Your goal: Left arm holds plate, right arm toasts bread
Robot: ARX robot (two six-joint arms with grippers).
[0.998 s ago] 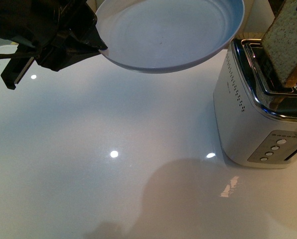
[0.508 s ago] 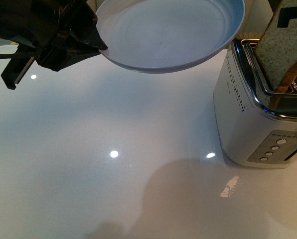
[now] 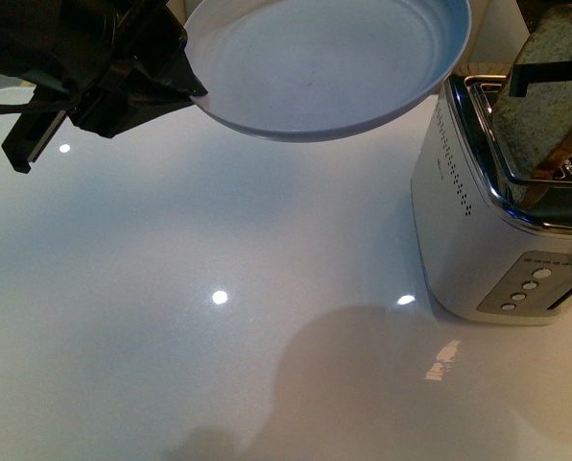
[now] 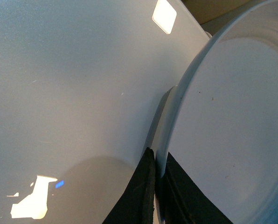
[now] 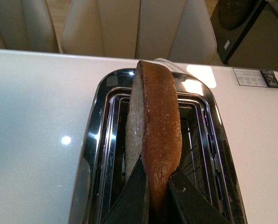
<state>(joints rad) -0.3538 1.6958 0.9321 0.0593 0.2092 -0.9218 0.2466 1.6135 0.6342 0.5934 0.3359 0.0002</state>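
- Bread point(image 3: 545, 106), one light brown slice with a dark crust, leans over the shiny silver toaster point(image 3: 464, 230), with its low end at the top slot.
- The black right claw point(image 5: 158, 184) pinches the bread from both sides.
- The black left claw point(image 3: 192, 91) is closed tight on the rim of the round pale blue plate point(image 3: 324, 67).
- The plate is up above the white tabletop point(image 3: 219, 288), just beside the toaster.

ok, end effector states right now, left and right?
Left end effector: closed on the rim of the plate.
Right end effector: closed on the bread, which is partly inside the toaster slot.
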